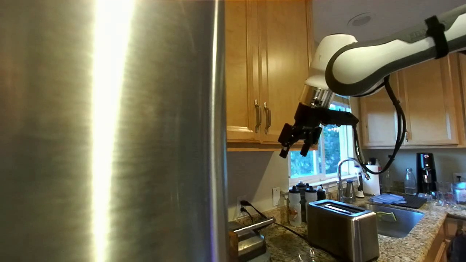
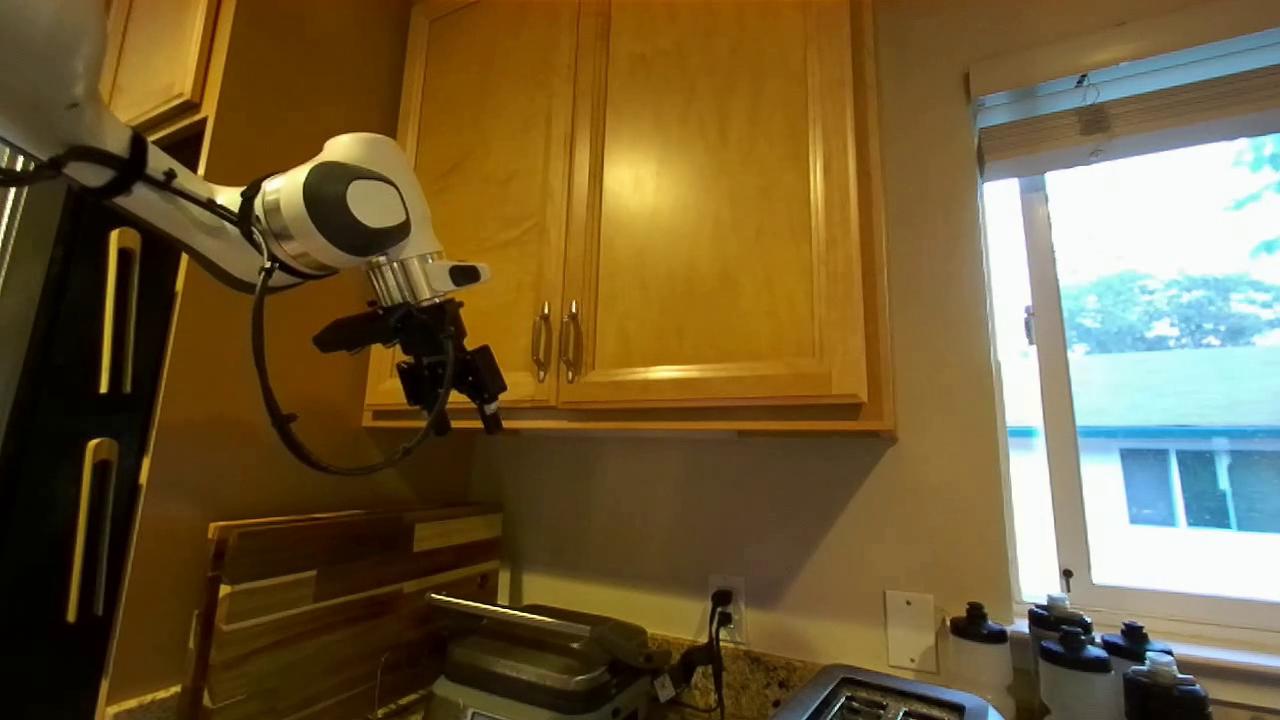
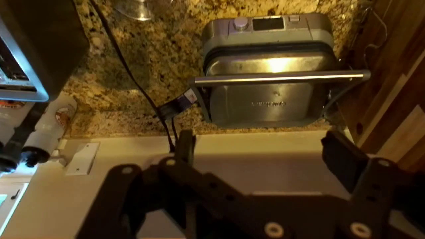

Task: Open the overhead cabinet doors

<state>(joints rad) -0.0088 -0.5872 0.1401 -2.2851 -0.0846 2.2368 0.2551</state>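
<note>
The overhead cabinet doors are a pair of honey-oak panels, both closed. The left door (image 1: 236, 65) and right door (image 1: 285, 65) also show in an exterior view as left door (image 2: 490, 130) and right door (image 2: 705, 200). Slim metal bar handles, left (image 2: 541, 342) and right (image 2: 571, 340), stand side by side at the lower inner edges. My gripper (image 1: 293, 154) (image 2: 466, 422) points downward in front of the doors, near their bottom edge, apart from the handles. In the wrist view the gripper (image 3: 257, 142) has its fingers wide apart with nothing between them. Doors and handles are out of the wrist view.
A large stainless fridge door (image 1: 164, 127) stands close to the cabinet. Below on the counter are a metal grill (image 3: 272, 103), a toaster (image 1: 342, 233), bottles (image 2: 1075, 665) and wooden boards (image 2: 340, 600). A cable (image 3: 132, 76) crosses the counter. A window (image 2: 1150, 380) is right of the cabinet.
</note>
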